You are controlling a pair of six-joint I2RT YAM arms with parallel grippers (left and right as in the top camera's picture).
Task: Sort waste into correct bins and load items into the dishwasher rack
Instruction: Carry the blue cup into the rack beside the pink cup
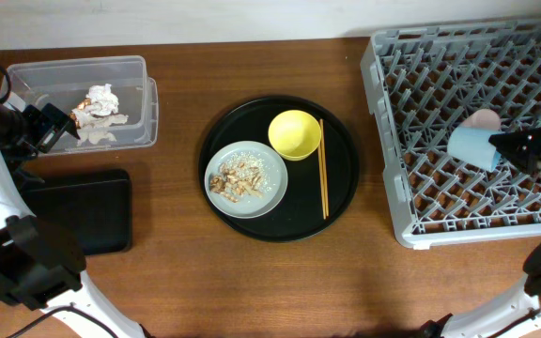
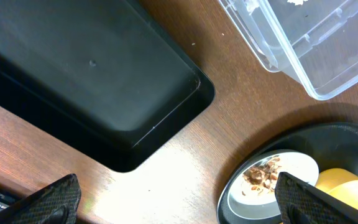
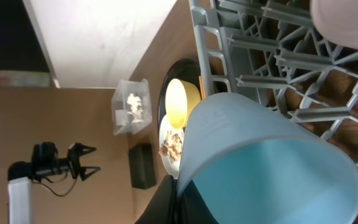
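1. Overhead view: the dry rubbish looks sorted. The napkin (image 1: 102, 97) and the wrapper (image 1: 111, 119) lie together inside the clear tub (image 1: 78, 64), at 10 o'clock on the surface (image 1: 177, 291).
2. The black bin (image 1: 83, 211) sits at 8 o'clock, just below the tub. The left wrist view shows its floor bare, so nothing has gone in there yet.
3. The left hand (image 1: 67, 130) hangs over the tub's 9 o'clock edge with its fingers spread wide and nothing between them.
4. The rack (image 1: 440, 207) fills the 3 o'clock side. The pink cup (image 1: 484, 119) already rests in it, toward the rack's 2 o'clock.
5. The blue cup (image 1: 472, 145) lies on its side just beside the pink one, at its 7 o'clock. The right hand (image 1: 513, 145) is pinching it at the rim end, so I judge it is not yet released.
6. The round tray (image 1: 341, 188) in the middle carries what is left. The plate (image 1: 270, 160) sits at its 8 o'clock with the food scraps (image 1: 238, 178) on it. The bowl (image 1: 294, 134) is at 1 o'clock and the chopsticks (image 1: 323, 169) at 3 o'clock.
7. I judge the task roughly half done. The scraps need binning, then the plate, bowl and chopsticks go into the rack.
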